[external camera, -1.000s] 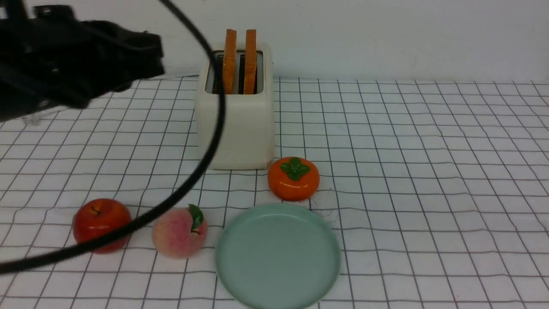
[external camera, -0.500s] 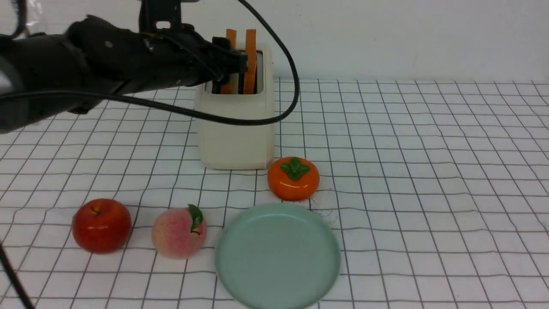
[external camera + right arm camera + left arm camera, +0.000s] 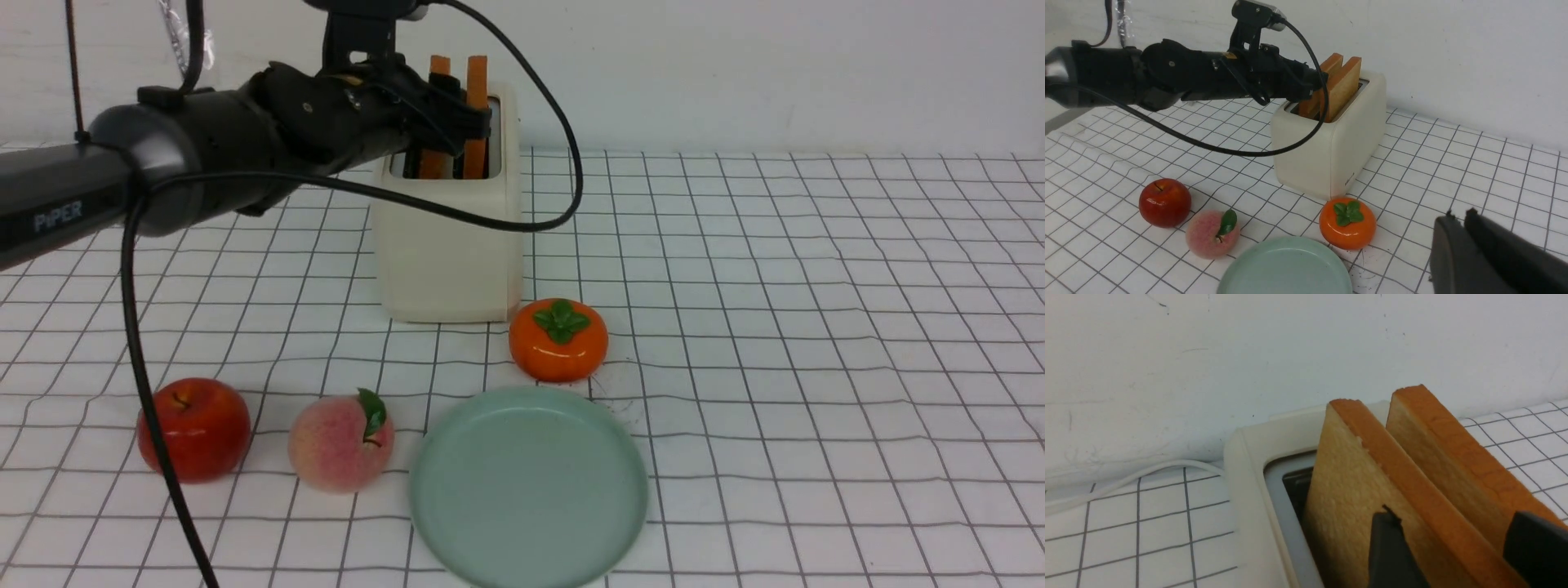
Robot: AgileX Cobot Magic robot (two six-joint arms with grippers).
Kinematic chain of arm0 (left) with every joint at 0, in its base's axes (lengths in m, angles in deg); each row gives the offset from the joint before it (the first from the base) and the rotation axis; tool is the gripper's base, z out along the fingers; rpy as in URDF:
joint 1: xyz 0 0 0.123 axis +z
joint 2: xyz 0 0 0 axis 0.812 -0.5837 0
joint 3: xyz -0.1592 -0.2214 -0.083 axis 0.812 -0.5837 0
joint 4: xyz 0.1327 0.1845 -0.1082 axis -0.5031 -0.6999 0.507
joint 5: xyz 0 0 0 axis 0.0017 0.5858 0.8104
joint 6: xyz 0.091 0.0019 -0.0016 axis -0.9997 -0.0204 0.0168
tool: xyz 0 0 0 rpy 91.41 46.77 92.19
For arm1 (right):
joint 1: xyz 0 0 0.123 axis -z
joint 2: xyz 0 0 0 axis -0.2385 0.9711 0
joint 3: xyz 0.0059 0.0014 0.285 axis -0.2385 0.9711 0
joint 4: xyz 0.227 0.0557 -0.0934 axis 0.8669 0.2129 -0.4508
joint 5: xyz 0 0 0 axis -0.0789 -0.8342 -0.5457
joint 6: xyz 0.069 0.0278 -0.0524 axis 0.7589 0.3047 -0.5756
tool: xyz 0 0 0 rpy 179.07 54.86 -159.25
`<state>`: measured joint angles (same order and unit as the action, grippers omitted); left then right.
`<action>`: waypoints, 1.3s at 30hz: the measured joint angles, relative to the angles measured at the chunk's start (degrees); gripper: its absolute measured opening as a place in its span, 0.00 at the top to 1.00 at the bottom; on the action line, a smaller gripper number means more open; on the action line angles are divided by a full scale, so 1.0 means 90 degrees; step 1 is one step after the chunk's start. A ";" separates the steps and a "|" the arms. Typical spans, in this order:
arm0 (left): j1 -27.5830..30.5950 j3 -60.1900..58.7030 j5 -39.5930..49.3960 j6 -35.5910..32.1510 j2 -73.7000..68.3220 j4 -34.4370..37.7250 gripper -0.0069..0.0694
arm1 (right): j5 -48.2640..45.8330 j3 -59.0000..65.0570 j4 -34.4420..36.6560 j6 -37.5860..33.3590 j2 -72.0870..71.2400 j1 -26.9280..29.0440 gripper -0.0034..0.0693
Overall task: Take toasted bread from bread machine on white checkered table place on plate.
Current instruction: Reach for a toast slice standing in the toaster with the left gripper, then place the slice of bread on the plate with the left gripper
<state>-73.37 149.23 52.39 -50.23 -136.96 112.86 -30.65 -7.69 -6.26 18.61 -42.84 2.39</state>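
Note:
Two slices of toasted bread stand upright in the slots of the cream-white bread machine (image 3: pixel 449 245), the left slice (image 3: pixel 439 65) and the right slice (image 3: pixel 477 82). My left gripper (image 3: pixel 449 102) reaches in from the left at the slices' near top corner. In the left wrist view it (image 3: pixel 1449 522) is open, one finger (image 3: pixel 1392 551) in front of the nearer slice (image 3: pixel 1355 473) and the other (image 3: pixel 1535 547) by the farther slice (image 3: pixel 1453 457). The mint-green plate (image 3: pixel 529 490) lies bare at the front of the white checkered table (image 3: pixel 816 327). My right gripper (image 3: pixel 1461 214) hovers shut and holds nothing.
An orange persimmon (image 3: pixel 559 339) sits between the toaster and the plate. A peach (image 3: pixel 341 441) and a red apple (image 3: pixel 193 429) lie left of the plate. The left arm's black cable (image 3: pixel 490 224) droops across the toaster's front. A white wall stands close behind.
My left arm has swung in from the left to the top of the toaster, and its gripper has opened around the left slice. The bread, plate and fruit have not moved.

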 joint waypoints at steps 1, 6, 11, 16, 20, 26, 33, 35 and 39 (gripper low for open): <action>0.0000 0.0010 -0.0028 0.0000 -0.0010 0.0000 0.43 | 0.0000 0.0000 0.0000 0.0000 0.0000 0.0000 0.90; 0.0000 0.0017 -0.0465 -0.0002 -0.0148 0.0012 0.56 | -0.0119 -0.0008 0.0000 -0.0010 0.0000 0.0000 0.88; 0.0000 0.0026 -0.0533 -0.0002 -0.0148 0.0025 0.77 | -0.0145 -0.0008 0.0007 -0.0010 0.0000 0.0000 0.88; 0.0000 0.0078 -0.0520 -0.0002 -0.0148 0.0027 0.79 | -0.0145 -0.0008 0.0013 -0.0010 0.0000 0.0000 0.88; 0.0000 0.0214 -0.0506 -0.0002 -0.0003 0.0081 0.79 | -0.0145 -0.0008 0.0013 -0.0015 0.0000 0.0000 0.88; 0.0000 0.0347 -0.0062 -0.0002 0.1076 0.0164 0.79 | -0.0112 -0.0008 0.0013 -0.0073 0.0000 0.0000 0.94; 0.0000 0.0358 0.2218 0.0170 0.2470 0.0407 0.79 | -0.0139 -0.0008 0.0013 -0.0073 0.0000 0.0000 0.96; 0.0000 0.0358 0.3713 0.0695 0.2933 0.0327 0.79 | -0.0295 -0.0008 0.0013 -0.0073 0.0000 0.0000 0.96; 0.0000 0.0339 0.5533 0.1420 0.3201 0.0019 0.79 | -0.0664 -0.0008 -0.0007 -0.0074 -0.0026 0.0000 0.96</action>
<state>-73.37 152.29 102.19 -37.45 -108.15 113.03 -36.62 -7.76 -6.32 17.94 -43.07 2.39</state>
